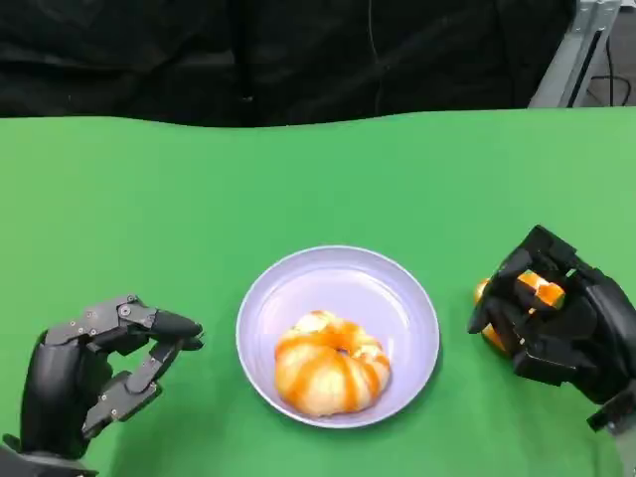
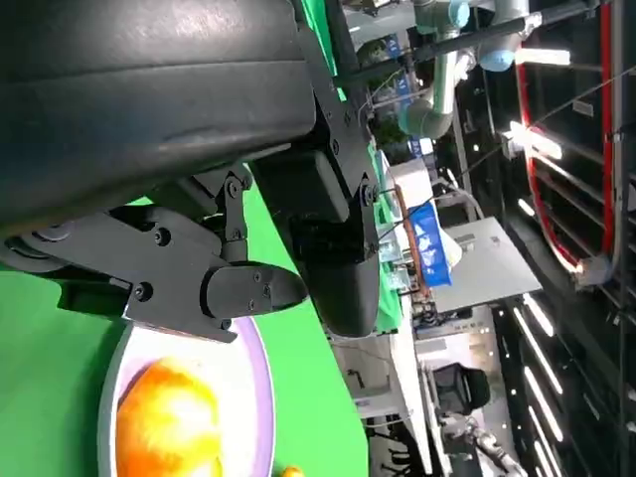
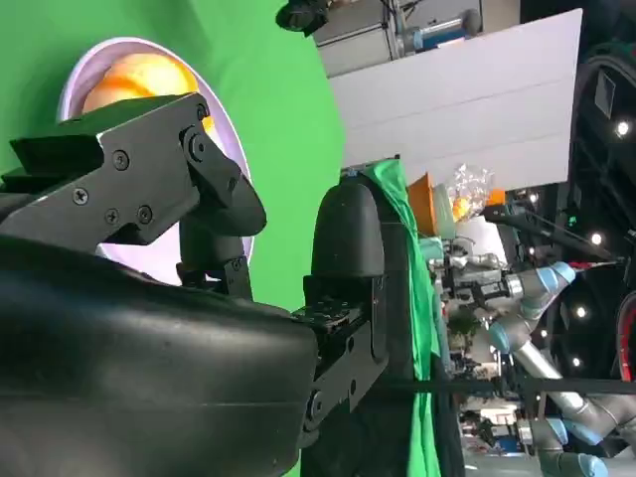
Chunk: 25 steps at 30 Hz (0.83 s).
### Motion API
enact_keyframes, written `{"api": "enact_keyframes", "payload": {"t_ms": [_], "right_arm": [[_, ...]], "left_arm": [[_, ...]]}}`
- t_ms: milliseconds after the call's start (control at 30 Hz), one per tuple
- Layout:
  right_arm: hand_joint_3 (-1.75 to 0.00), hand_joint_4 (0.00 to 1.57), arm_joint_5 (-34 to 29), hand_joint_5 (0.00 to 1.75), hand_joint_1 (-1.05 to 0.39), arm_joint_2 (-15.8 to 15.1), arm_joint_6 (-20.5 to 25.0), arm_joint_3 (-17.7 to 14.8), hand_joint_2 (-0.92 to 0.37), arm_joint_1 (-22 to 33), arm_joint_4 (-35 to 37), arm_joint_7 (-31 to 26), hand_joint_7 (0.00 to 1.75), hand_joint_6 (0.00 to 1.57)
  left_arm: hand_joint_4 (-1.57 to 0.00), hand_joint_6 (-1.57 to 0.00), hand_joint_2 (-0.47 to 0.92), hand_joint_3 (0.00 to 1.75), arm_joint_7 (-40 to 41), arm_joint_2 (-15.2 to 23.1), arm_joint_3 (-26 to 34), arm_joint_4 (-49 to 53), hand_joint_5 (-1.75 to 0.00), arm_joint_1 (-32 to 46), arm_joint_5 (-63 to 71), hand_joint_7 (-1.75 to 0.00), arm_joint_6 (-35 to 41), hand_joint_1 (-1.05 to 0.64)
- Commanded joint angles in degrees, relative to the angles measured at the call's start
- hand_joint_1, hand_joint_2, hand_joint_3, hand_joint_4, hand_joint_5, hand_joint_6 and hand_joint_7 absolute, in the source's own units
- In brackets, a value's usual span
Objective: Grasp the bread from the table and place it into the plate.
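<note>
- Right hand (image 1: 552,318): fingers curled above an orange bread (image 1: 517,298) on the desk (image 1: 149,199), just right of the plate (image 1: 407,298).
- Plate already holds a glazed ring bread (image 1: 331,363); the other piece may land on it and roll off.
- Left hand (image 1: 99,368): empty, fingers apart, near the plate; collision risk if it drifts.

Left black many-fingered hand (image 1: 94,373) above the near-left of the table, fingers loosely curled, tips apart and pointing toward centre, nothing in it. In its wrist view the left-hand fingers (image 2: 234,288) reach out bent with a gap between them. Right black many-fingered hand (image 1: 556,313) at the near-right, fingers above an orange rounded piece of bread (image 1: 517,298), holding nothing.
</note>
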Motion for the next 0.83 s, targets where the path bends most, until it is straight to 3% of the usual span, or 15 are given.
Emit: {"api": "enact_keyframes", "payload": {"t_ms": [33,833], "right_arm": [[-1.1,0.45,0.6,1.75,0.14,-1.0,-0.5,-0.8,-0.69,-0.4,0.0,0.2,1.6,0.36],[-1.12,0.45,1.1,1.75,0.11,-1.1,-1.2,-2.0,-0.66,-2.0,2.2,1.7,1.61,0.36]], "left_arm": [[-0.7,-0.96,0.92,0.47,-0.7,0.2,0.3,-1.3,-1.29,0.7,-1.0,-0.85,0.7,-0.06],[-0.68,-0.88,0.92,0.48,-0.3,-0.2,0.6,-3.2,-1.38,0.9,-0.4,-1.04,2.4,-0.07]]}}
